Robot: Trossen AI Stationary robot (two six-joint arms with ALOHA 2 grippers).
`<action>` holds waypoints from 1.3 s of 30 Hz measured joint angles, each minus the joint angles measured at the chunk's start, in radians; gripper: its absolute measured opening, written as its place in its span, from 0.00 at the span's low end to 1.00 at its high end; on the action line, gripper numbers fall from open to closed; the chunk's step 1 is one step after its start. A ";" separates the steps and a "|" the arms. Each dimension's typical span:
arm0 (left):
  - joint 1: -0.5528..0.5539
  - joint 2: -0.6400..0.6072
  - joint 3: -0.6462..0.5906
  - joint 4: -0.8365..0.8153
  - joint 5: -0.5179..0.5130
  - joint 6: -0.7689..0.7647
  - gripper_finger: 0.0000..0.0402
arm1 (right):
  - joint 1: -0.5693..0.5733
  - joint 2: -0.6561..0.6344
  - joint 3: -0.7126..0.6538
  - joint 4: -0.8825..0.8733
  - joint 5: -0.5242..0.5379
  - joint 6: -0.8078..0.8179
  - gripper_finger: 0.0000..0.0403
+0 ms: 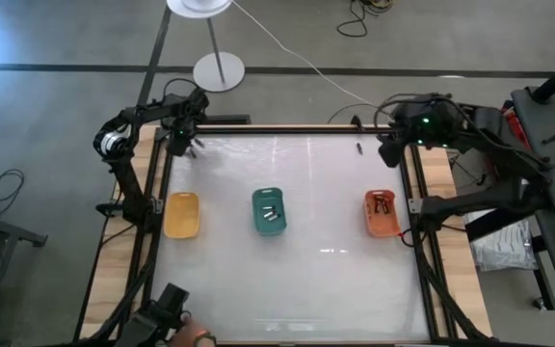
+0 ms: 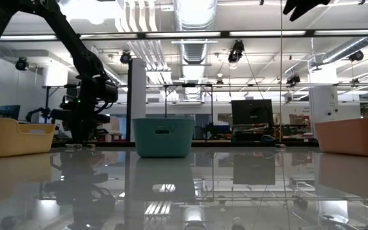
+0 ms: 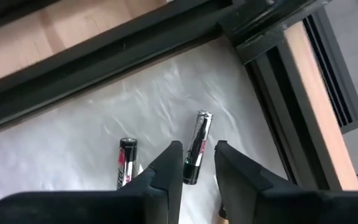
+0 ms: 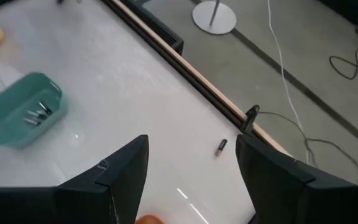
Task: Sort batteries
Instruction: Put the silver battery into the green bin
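The left gripper (image 3: 198, 167), jaws narrowly parted, straddles a small, rigid silver-and-black cylindrical battery (image 3: 197, 146), light, slick and roll-prone, best pinched mid-body; the right gripper (image 4: 191, 171) hangs open and empty.

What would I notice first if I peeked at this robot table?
Three small oblong trays in a row: yellow tray, green tray holding silver-grey batteries, orange tray. At the far left corner, the left gripper straddles a shiny silver-and-black battery on the white table. The right gripper hangs open above the far right corner.
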 joint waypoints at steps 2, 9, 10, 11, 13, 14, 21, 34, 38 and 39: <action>0.000 0.000 -0.004 0.000 0.006 -0.007 0.18 | 0.000 -0.019 0.000 -0.003 0.000 0.026 0.59; 0.004 0.000 -0.006 0.008 0.006 -0.034 0.18 | 0.000 -0.063 0.000 -0.008 0.000 0.091 0.62; 0.006 0.000 -0.006 0.009 0.004 -0.042 0.18 | 0.000 -0.065 0.000 -0.009 0.000 0.091 0.62; 0.009 0.000 -0.006 0.009 0.003 -0.049 0.18 | 0.000 -0.066 0.000 -0.009 0.000 0.091 0.63; 0.013 0.005 0.001 0.000 0.001 -0.056 0.18 | 0.000 -0.065 0.000 -0.009 0.000 0.091 0.63; 0.014 0.011 0.009 -0.007 0.001 -0.056 0.18 | 0.000 -0.064 0.000 -0.009 0.000 0.091 0.63; 0.015 0.091 0.074 -0.094 0.016 -0.059 0.18 | 0.000 -0.061 0.000 -0.009 0.000 0.091 0.61; 0.033 0.128 0.111 -0.132 0.053 -0.120 0.18 | 0.000 -0.061 0.000 -0.009 0.001 0.091 0.58; 0.036 0.128 0.111 -0.129 0.054 -0.139 0.18 | 0.000 -0.061 0.000 -0.009 0.001 0.091 0.60; 0.036 0.128 0.111 -0.129 0.054 -0.139 0.18 | 0.000 -0.061 0.000 -0.009 0.001 0.090 0.61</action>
